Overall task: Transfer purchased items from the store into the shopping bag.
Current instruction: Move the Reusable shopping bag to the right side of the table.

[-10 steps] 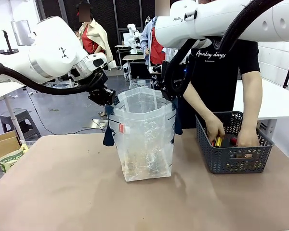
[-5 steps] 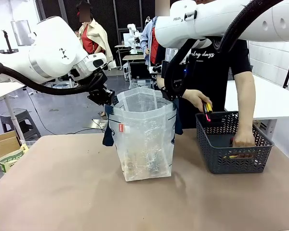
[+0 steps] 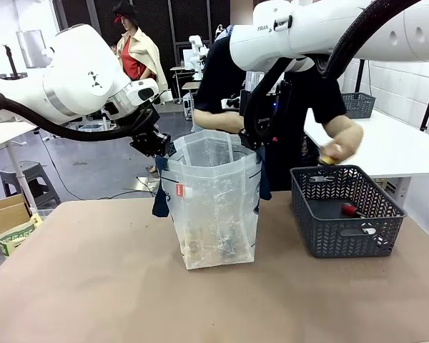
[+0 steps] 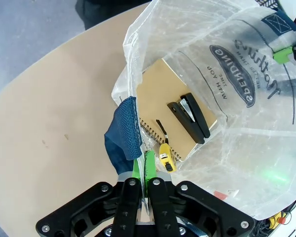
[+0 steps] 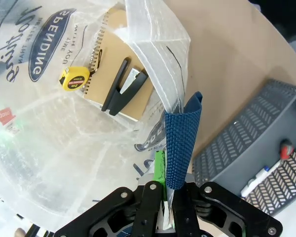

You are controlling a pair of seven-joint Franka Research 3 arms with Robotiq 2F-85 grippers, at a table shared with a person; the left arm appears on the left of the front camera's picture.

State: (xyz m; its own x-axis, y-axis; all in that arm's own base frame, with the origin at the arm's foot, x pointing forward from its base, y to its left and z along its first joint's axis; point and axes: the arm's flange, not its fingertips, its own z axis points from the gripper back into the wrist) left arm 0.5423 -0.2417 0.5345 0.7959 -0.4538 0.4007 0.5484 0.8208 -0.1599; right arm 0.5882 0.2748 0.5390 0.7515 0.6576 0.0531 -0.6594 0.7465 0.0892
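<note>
Partly done, I judge: the shopping bag (image 3: 214, 207) stands mid-table, its mouth spread by the left gripper (image 3: 156, 145) and right gripper (image 3: 256, 139), each pinched tight on the rim at a navy handle; inside lie a spiral notebook (image 4: 160, 94), black stapler (image 4: 190, 114) and yellow tape measure (image 4: 166, 157); in the grey basket (image 3: 343, 239) at the table's right edge, a red-tipped item (image 3: 349, 209) and white marker (image 3: 362, 231) are yet to go.

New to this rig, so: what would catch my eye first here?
A translucent whitish plastic shopping bag with navy handles stands mid-table, its rim pinched on opposite sides by the left gripper and right gripper. Inside lie a tan spiral notebook, a black stapler and a yellow tape measure. To its right, a person's hand hovers over a dark grey lattice basket.
</note>
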